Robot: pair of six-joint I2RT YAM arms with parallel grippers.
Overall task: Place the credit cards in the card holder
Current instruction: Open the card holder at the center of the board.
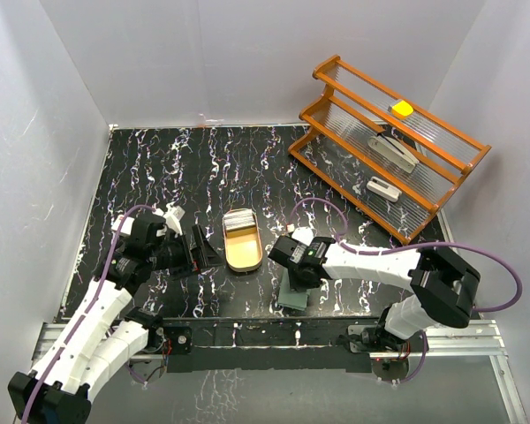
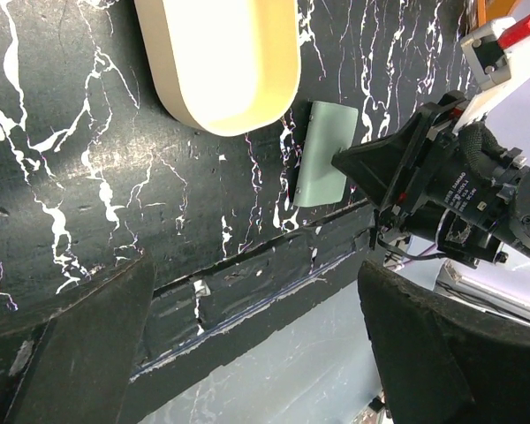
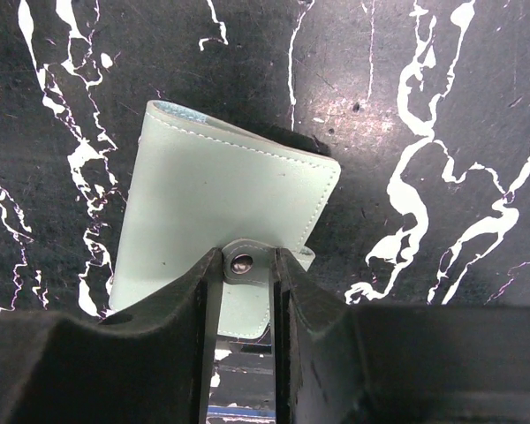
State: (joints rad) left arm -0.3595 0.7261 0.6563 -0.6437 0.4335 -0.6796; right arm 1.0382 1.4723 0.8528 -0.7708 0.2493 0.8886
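The card holder [image 3: 221,194], a closed pale teal-green wallet, lies flat on the black marbled table near its front edge. It also shows in the top view [image 1: 293,298] and in the left wrist view [image 2: 325,152]. My right gripper [image 3: 245,258] is over it, jaws closed on its small snap tab [image 3: 243,263]; in the top view the right gripper [image 1: 293,272] is just above the wallet. The credit cards [image 1: 238,218], a pale stack, lie at the far end of the oval tan tray [image 1: 245,256]. My left gripper [image 1: 197,251] is open and empty, left of the tray.
The tray's rim [image 2: 181,97] fills the top of the left wrist view, with the table's front edge [image 2: 247,274] below it. An orange wooden rack [image 1: 336,141] with a yellow object [image 1: 402,109] and white objects stands at the back right. White walls enclose the table.
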